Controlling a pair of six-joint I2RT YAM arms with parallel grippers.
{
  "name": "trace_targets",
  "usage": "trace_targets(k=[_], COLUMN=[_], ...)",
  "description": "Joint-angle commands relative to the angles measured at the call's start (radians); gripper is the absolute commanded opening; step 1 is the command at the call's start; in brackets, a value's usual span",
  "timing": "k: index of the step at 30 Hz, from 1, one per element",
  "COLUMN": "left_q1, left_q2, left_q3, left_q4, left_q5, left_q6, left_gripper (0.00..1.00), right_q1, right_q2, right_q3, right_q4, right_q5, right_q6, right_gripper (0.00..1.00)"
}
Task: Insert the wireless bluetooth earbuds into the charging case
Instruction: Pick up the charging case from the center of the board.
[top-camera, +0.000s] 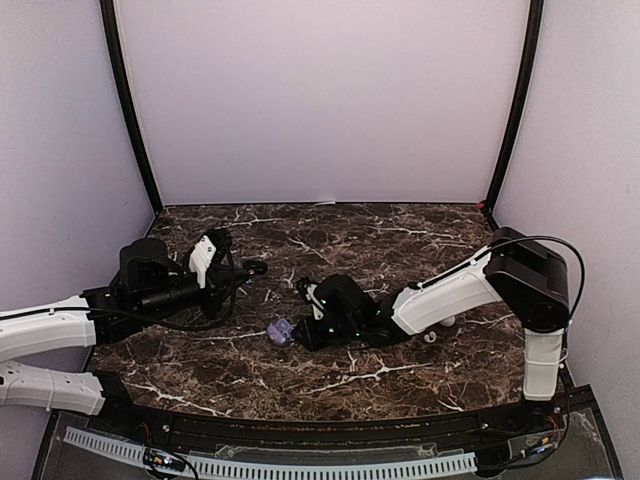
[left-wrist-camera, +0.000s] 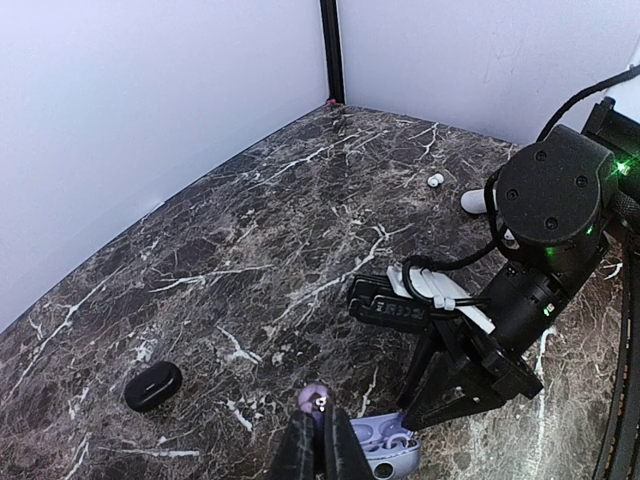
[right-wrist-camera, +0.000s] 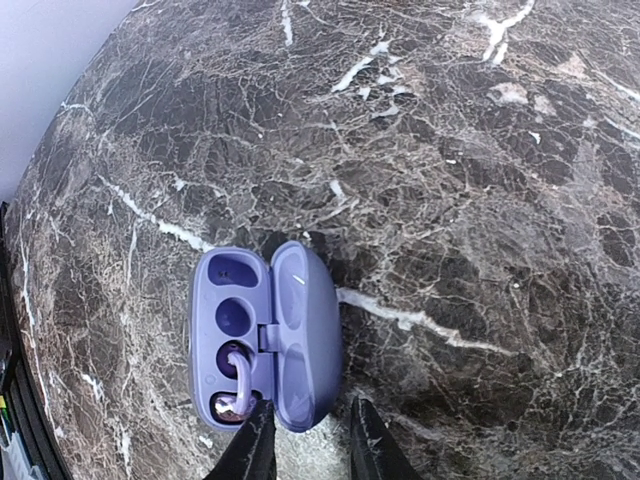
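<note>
At right hand (right-wrist-camera: 310, 420), case (right-wrist-camera: 300, 330) end-on, open

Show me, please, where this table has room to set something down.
Free: the far strip of dark marble table by the back wall, and the near strip along the front edge. Crowded: the middle, where the open purple charging case, black oval case, left gripper and right gripper cluster.

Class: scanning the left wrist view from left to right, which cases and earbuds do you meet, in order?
In order: black oval case → purple earbud → open purple case → small white earbud.
</note>
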Motion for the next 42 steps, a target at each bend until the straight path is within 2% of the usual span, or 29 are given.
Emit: trace_targets(k=[1, 12, 21, 31, 42], left_q1=[0.004, 0.004, 0.004, 0.003, -0.001], left_q2=[-0.021, -0.022, -0.019, 0.000, 0.055], left_q3=[0.003, 0.001, 0.007, 0.024, 0.042], left_q4=[-0.010, -0.012, -0.016, -0.032, -0.023], left_q5=[-0.007, -0.005, 0.005, 0.057, 0.266], left_q6=[-0.002, 0.001, 0.003, 0.036, 0.041], left_gripper=[0.00, 0.00, 0.00, 0.00, 0.00], right_q1=[-0.006, -0.008, -0.004, 0.010, 0.031], right_q2=[0.019, 0.052, 0.009, -0.110, -0.284], right_q3=[0.029, 0.092, 0.100, 0.084, -0.086], right_q4=[-0.006, -0.057, -0.084, -0.140, -0.093], right_q5=[0.006, 0.038, 0.071, 0.171, 0.195], right_q6=[-0.019, -0.035, -0.089, -0.252, -0.541], right_gripper=[0.24, 0.20, 0.07, 0.00, 0.00])
